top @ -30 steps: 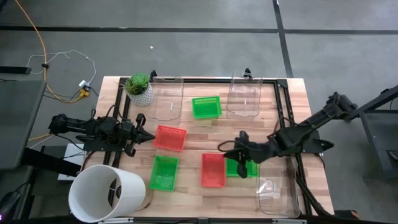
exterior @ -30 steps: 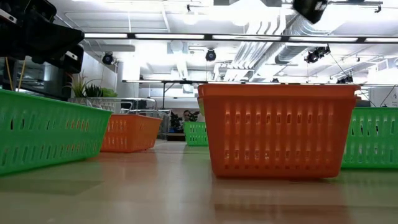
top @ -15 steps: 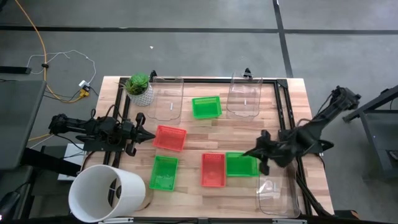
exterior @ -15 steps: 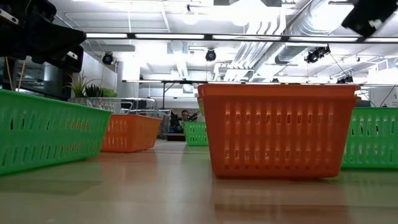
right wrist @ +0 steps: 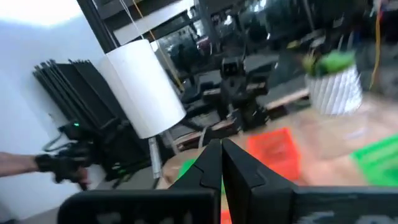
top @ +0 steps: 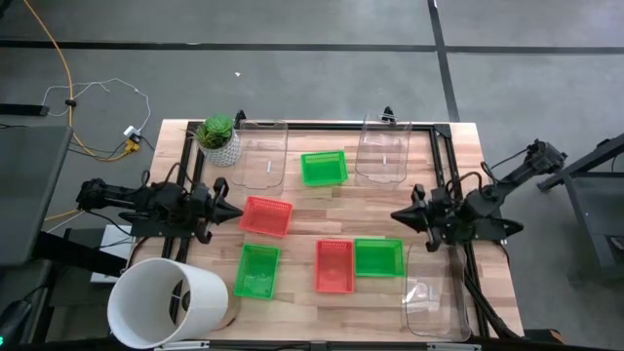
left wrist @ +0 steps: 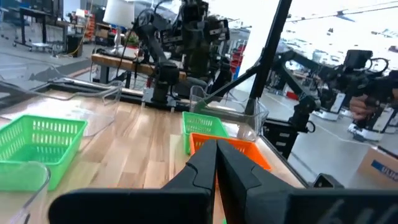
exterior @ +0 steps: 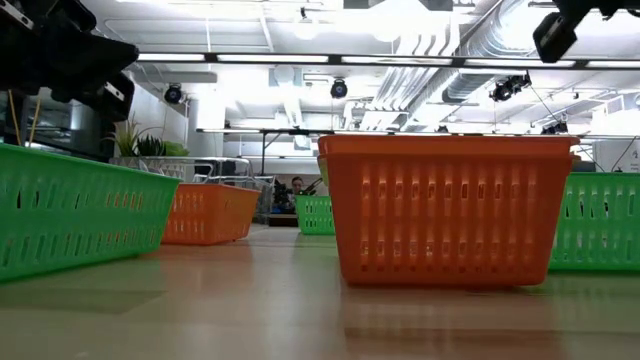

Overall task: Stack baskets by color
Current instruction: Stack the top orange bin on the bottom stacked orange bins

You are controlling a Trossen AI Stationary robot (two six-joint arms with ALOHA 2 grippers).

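Note:
Two red baskets [top: 266, 215] [top: 334, 265] and three green baskets [top: 324, 167] [top: 257, 270] [top: 378, 257] stand singly on their bottoms on the wooden table. The right-hand green one stands right beside the nearer red one. My left gripper [top: 239, 214] is shut and level at the table's left side, pointing at the farther red basket [left wrist: 227, 146] without touching it. My right gripper [top: 395, 214] is shut and roughly level, above the table near its right side, beyond the right-hand green basket. Its shut fingers [right wrist: 221, 149] hold nothing.
Clear bins stand at the far left [top: 261, 154], far right [top: 383, 148] and near right [top: 436, 292]. A white lampshade stands on its pole at the near left corner and a potted plant [top: 217, 139] stands at the far left. A person's hand [right wrist: 18, 163] shows beyond the table.
My right gripper has drawn back from above the right-hand green basket toward the table's right and far edges, tipping up from a downward slant to about level, and has stayed shut. The green basket stays beside the red one.

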